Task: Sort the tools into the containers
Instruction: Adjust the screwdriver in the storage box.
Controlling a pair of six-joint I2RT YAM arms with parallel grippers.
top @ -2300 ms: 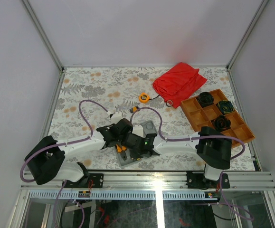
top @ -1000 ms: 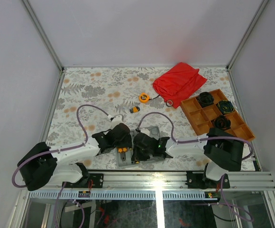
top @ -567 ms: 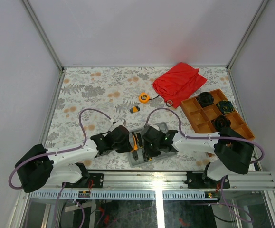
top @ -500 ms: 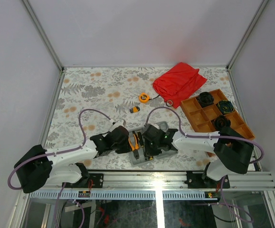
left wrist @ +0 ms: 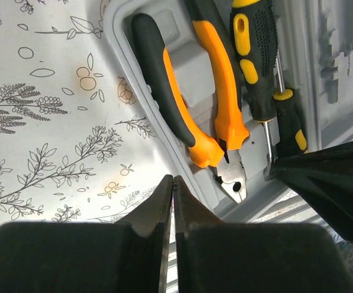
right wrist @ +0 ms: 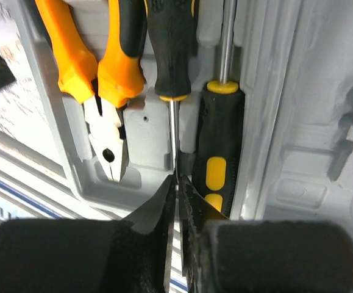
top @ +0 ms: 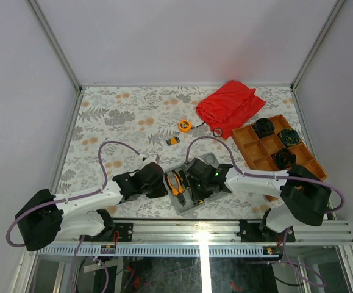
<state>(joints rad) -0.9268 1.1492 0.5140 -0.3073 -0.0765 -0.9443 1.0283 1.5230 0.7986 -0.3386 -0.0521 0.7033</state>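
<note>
Nearest the arm bases, a flat grey plastic case [top: 187, 209] made of two shallow trays lies open on the floral tabletop [top: 121, 116]. The left tool [left wrist: 174, 178] is clenched on nothing and hovers over the tabletop just beside the case's outer rim. The right tool [right wrist: 176, 177] is over the case with its jaws almost together, only a slit between them. Its tips are at the bare shaft of a black-handled screwdriver [right wrist: 170, 43]; I cannot tell whether it pinches the shaft or merely touches it.

The tray on the left arm's side holds three tools side by side in moulded slots: orange-handled pliers [left wrist: 217, 91], that screwdriver, and a short black-and-yellow screwdriver [right wrist: 220, 152]. The other tray [right wrist: 328, 122] shows bare moulding where the wrist views reach.

Further out, a tiny orange-black piece [top: 174, 140] and a round orange tape measure [top: 185, 126] lie on the tabletop, well apart from the case. Beyond them are a crumpled red cloth [top: 230, 107] and, far right, an orange-brown divided tray [top: 254, 160] holding black round parts [top: 263, 127].

Progress looks past halfway, with three tools seated. The small piece and the tape measure are left to bring in.
</note>
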